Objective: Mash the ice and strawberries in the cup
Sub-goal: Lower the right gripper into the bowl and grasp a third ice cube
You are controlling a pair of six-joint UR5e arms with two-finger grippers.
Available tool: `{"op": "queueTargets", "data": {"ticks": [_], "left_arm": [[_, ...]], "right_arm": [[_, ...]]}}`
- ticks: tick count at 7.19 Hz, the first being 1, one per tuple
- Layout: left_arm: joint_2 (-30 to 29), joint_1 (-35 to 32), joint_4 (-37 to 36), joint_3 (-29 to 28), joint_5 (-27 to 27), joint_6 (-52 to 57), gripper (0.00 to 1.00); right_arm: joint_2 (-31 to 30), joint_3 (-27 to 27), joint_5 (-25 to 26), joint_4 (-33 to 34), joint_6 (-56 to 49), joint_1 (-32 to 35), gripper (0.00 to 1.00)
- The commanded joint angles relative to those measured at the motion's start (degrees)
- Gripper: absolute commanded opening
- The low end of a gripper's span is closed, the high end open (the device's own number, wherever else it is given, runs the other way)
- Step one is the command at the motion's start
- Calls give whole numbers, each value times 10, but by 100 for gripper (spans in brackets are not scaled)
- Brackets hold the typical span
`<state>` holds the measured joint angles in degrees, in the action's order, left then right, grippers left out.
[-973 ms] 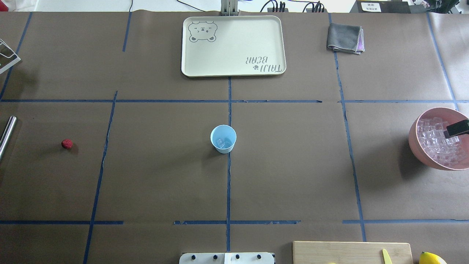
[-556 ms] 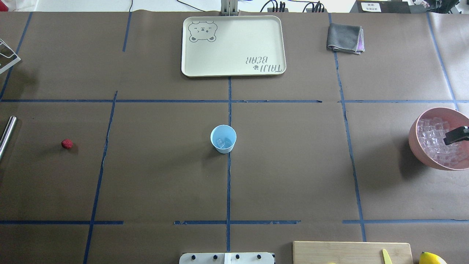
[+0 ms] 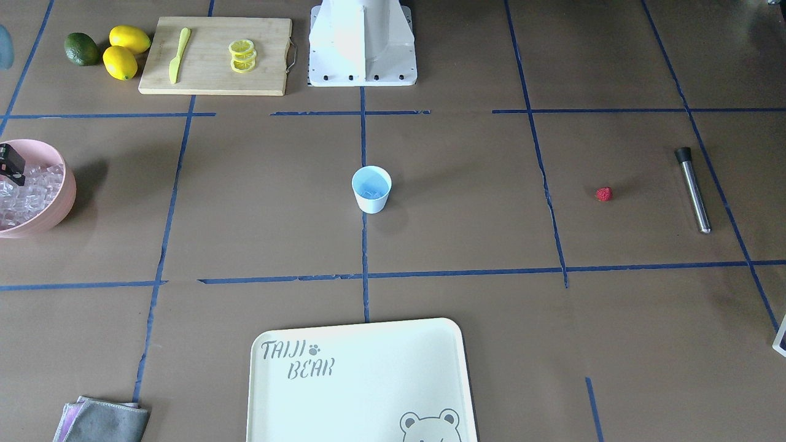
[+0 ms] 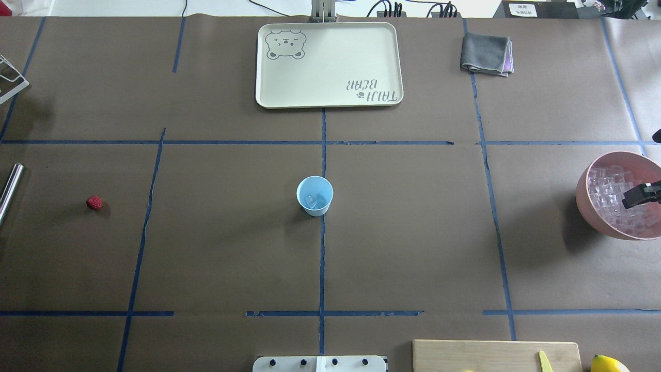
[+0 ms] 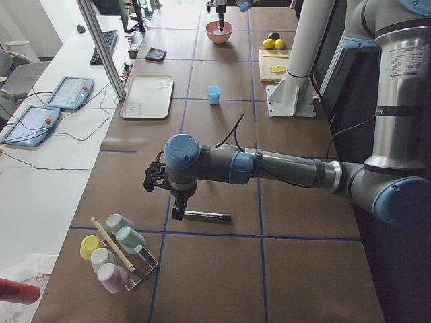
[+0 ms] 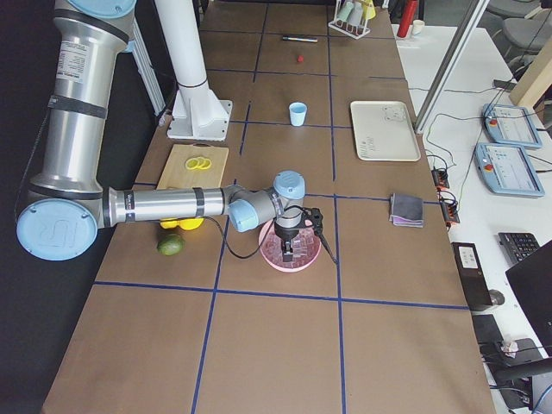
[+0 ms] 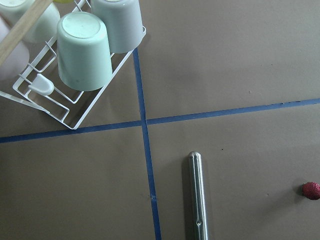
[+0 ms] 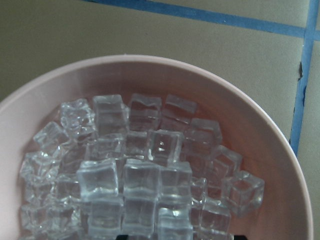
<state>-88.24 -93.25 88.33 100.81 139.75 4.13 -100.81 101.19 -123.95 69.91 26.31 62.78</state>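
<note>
Hanging over ice (image 8: 135,170) well in from table's (image 4: 413,232) edge, right end effector (image 4: 639,196), grip unclear, cup (image 4: 314,195) well apart

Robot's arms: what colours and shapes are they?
The left arm and right arm are shiny silver tubes with round light-blue joint caps. A thin black cable loops beside each. The left gripper and right gripper are black.

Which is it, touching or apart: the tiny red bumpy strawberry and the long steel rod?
Apart. The front-facing view shows bare brown paper between the red strawberry and the steel rod; the left wrist view shows the same gap.
</note>
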Motion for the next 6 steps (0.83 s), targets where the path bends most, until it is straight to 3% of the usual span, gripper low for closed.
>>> {"op": "queueTargets", "data": {"ticks": [1,4,5,6], "left_arm": [[0,0,0,0,0,0,100],[0,0,0,1,0,0,100],[0,0,0,1,0,0,100],[0,0,0,1,0,0,100]], "right_arm": [[12,-6,-2,1,-5,0,70],[7,-6,-2,1,-6,1,71],[6,-6,-2,1,-5,1,59],[6,-4,-5,2,-6,1,21]]}}
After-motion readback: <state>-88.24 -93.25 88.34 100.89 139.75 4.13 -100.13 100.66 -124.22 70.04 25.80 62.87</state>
